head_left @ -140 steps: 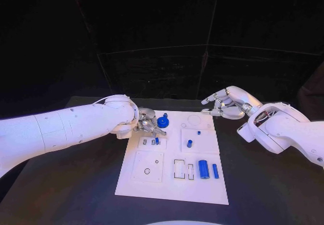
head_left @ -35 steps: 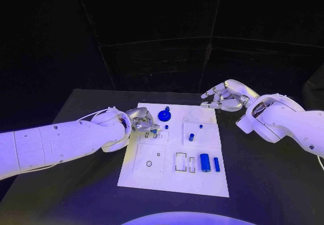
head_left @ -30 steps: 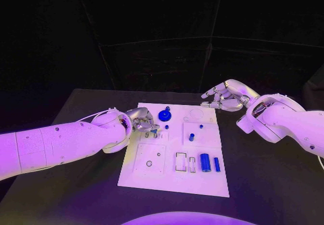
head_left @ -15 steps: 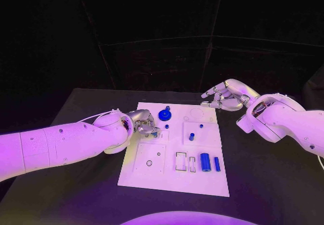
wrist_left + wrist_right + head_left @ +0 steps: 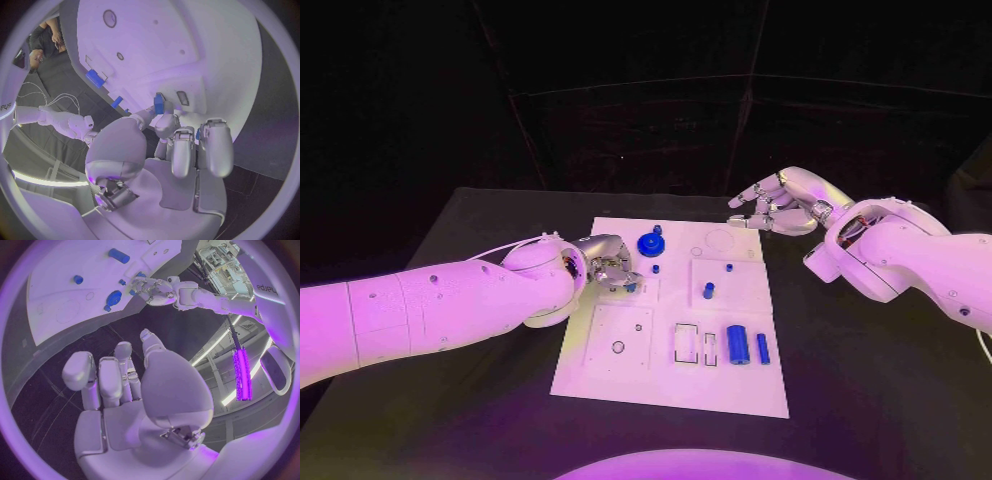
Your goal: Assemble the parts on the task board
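pinching a small blue part (image 5: 159, 104) over the task board (image 5: 661, 385), left hand (image 5: 609, 265); right hand (image 5: 777, 207) hovers empty, fingers apart.

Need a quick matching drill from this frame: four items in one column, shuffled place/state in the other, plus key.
Column 1
1. left silver hand
2. right silver hand
3. large blue cylinder part
4. round blue disc-shaped part with a knob

Column 2
A. lies flat on the near part of the white task board, beside a thinner blue bar
B. sits on the far part of the board, left of an empty round recess
C. pinches a small blue part over the board's left side
D. held off the board above the black table, fingers apart, holding nothing

Pairs: 1-C, 2-D, 3-A, 4-B
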